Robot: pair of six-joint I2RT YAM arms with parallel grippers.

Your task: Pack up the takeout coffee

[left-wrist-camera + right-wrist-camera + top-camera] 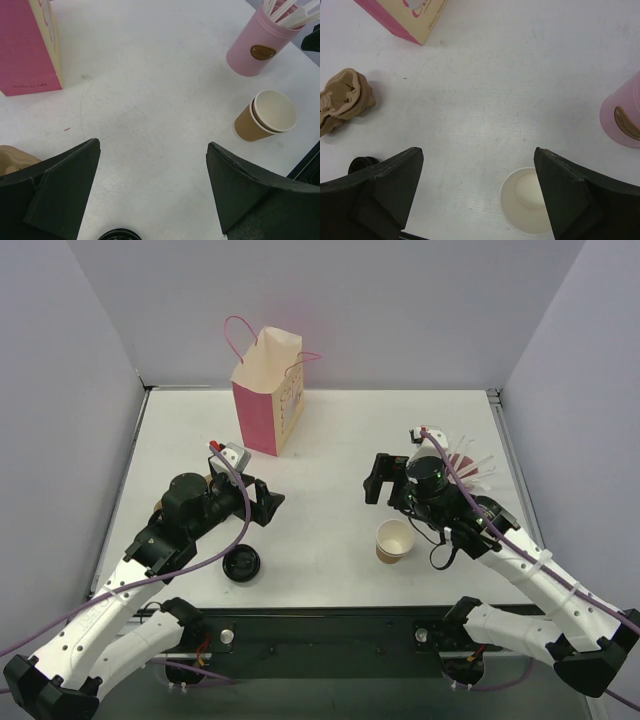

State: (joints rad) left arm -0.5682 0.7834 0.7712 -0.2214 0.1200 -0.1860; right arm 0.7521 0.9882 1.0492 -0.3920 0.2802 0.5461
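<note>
Far left, a crumpled tan pulp carrier (342,100) lies on the table (330,440), partly under the L arm. Left gripper (152,147) hangs over bare tabletop, jaws spread wide, nothing btwn them. Just near-side of it, a loose black lid (241,564) lies flat by the front edge. Further back, pink-and-cream paper bag (268,390) stands upright, handles up, well apart from both arms. Moving right: right gripper (479,150) also gaping wide, empty, w/ an open brown paper cup (394,541) standing upright just beside it, cream inside showing. Far right, pink holder (255,47) full of white stirrers, near the cup. As for the takeout coffee w/ its lid on: can't tell where, no view shows it.
</note>
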